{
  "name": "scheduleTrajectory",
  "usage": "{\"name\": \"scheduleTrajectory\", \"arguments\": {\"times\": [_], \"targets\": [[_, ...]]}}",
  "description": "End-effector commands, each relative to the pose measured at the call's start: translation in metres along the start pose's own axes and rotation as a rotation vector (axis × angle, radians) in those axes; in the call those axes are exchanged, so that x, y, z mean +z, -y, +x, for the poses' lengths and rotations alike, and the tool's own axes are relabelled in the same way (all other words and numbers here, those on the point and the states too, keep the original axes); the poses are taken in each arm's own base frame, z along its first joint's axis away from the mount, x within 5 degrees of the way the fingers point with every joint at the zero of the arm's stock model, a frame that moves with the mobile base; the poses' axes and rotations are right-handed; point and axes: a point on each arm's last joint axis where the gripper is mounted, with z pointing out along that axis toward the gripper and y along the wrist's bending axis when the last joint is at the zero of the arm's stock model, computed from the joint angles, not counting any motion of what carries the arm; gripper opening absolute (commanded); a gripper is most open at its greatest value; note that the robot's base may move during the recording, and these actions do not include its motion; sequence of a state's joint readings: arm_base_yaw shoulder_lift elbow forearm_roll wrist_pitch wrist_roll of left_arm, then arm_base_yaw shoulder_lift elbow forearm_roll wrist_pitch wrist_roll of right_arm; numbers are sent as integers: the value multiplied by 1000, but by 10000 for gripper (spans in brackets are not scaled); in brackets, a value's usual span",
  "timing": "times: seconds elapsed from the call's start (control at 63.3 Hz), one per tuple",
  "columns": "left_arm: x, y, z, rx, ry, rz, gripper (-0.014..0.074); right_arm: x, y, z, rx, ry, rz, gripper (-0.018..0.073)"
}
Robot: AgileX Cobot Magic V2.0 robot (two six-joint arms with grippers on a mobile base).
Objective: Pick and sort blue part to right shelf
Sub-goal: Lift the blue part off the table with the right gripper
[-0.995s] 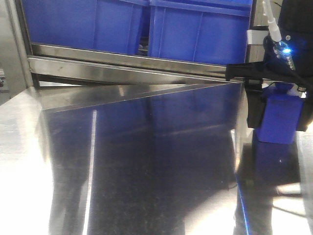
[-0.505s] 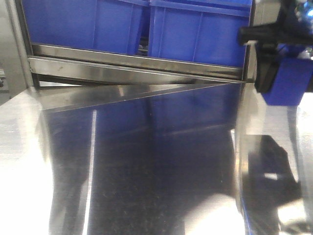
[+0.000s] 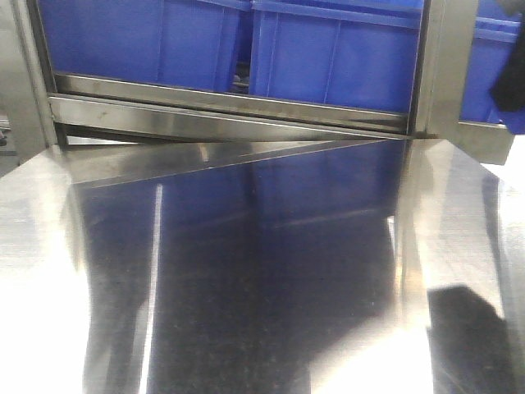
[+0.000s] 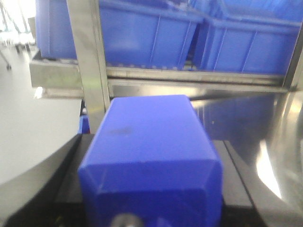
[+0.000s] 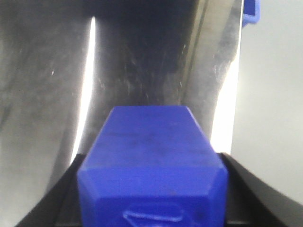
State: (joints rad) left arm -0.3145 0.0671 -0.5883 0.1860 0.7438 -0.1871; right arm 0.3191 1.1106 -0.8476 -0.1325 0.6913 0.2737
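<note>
In the left wrist view my left gripper [image 4: 150, 161] is shut on a blue block-shaped part [image 4: 151, 137], black fingers [image 4: 71, 182] on both its sides. It faces the right shelf's steel rail [image 4: 189, 80] and blue crates [image 4: 142, 33]. In the right wrist view my right gripper [image 5: 151, 170] is shut on a second blue part [image 5: 151, 146] above the shiny tabletop [image 5: 42, 94]. In the front view only a dark edge of the right gripper [image 3: 510, 82] shows at the far right, before the shelf's front rail [image 3: 230, 115] and crates [image 3: 328, 57].
A steel upright post [image 4: 87, 61] of the shelf stands just ahead of the left gripper. Another post [image 3: 439, 66] divides the shelf bays. The steel tabletop [image 3: 246, 271] fills the foreground. A blue object [image 5: 251, 12] shows at the table's edge.
My right gripper with its blue part has risen and moved right, from beside the table's right side to almost out of the front view. Its shadow on the table has shifted down.
</note>
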Motion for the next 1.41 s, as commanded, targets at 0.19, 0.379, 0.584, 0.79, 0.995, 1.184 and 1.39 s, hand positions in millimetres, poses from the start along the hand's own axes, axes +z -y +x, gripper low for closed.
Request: {"name": "scheduleTrajectory", "arguments": {"times": [0.19,0.379,0.584,0.79,0.995,1.184,1.39], "targets": [[-4,1,-7,10,125,20,333,-54,10,38,-104,336,-47,194],[-3,1,-6,10,115,18,333,-99,19,68,-129,541,-58,194],[-3,1,-6,10,114,18,333,-148,28,96,-118,785,-73,194],[-3,1,-6,10,114,18,333,-170,34,116,-105,910,-81,194],[-3,1,-6,10,114,18,333,-172,34,118,-103,923,-82,193],[-3,1,-6,10,114,18,333,-172,34,118,-103,922,-82,192],[-3,1,-6,10,114,18,333,-172,34,118,-103,922,-82,192]]}}
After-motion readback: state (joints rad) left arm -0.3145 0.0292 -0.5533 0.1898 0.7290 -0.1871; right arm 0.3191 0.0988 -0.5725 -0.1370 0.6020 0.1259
